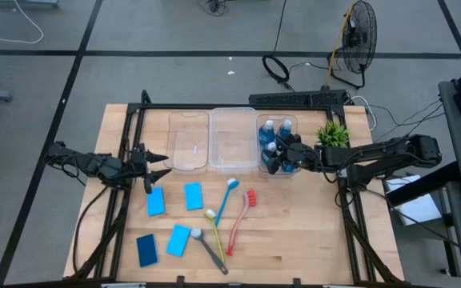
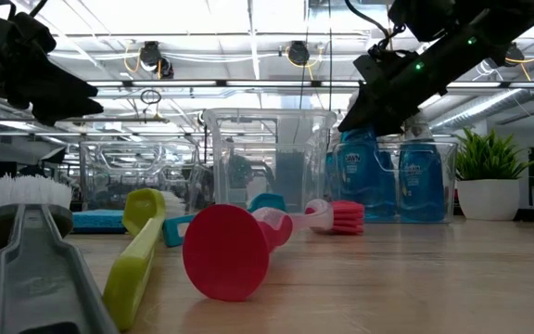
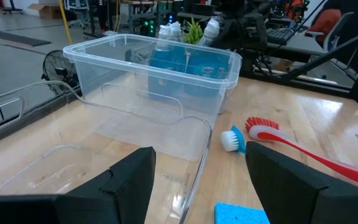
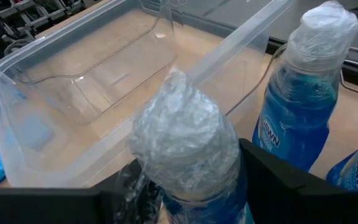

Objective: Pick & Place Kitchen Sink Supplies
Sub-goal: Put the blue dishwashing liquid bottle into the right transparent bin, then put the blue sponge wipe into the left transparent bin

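Observation:
Several small clear bottles of blue liquid (image 1: 276,128) stand in the narrow clear bin (image 1: 294,122) at the far right. My right gripper (image 1: 282,158) hangs over that bin's near end, part open around one bottle (image 4: 185,137) with a plastic-wrapped cap. Blue sponges (image 1: 155,202) (image 1: 194,195) (image 1: 179,239) and the blue (image 1: 227,198), red (image 1: 241,220), yellow-green (image 1: 214,228) and grey (image 1: 208,250) brushes lie flat on the table. Near the left edge my left gripper (image 1: 155,165) stands open and holds nothing. My right gripper is part open around the bottle just below its wrapped cap (image 4: 225,186), one finger (image 4: 278,186) on each side. It comes from the table's right side, slanting down. The bottle (image 2: 360,176) stands upright inside the narrow bin beside another bottle (image 2: 422,181).
Two clear bins (image 1: 189,140) (image 1: 232,140) sit left of the narrow one. A small green potted plant (image 1: 332,134) stands just right of it, under my right arm. The table's bare wood (image 1: 310,232) shows at the near right.

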`<act>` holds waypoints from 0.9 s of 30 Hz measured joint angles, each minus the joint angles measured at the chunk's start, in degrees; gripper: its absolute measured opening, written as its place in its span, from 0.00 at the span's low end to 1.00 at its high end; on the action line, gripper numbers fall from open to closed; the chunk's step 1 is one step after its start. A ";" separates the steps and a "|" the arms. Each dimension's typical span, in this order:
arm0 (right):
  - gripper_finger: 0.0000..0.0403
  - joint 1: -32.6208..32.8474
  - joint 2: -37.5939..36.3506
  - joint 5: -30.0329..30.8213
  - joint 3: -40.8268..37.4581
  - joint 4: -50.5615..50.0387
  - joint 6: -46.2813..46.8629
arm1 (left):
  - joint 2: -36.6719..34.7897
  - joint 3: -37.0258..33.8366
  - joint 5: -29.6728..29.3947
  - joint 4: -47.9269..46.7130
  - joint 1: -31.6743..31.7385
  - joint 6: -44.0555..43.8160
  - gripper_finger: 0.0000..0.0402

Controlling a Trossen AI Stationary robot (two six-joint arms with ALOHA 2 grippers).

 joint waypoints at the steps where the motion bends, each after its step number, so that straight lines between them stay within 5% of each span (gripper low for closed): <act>1: 0.43 0.00 0.00 -0.18 0.00 0.02 -0.02 | 0.00 0.00 -0.02 0.00 0.00 -0.02 0.63; 18: 0.59 0.02 0.07 -1.71 -0.07 0.28 -0.07 | 0.00 0.00 0.00 0.01 0.00 -0.09 0.63; 27: 0.60 0.02 -1.95 -2.15 -0.31 0.94 -3.20 | -0.01 0.00 0.00 0.00 0.00 -0.18 0.63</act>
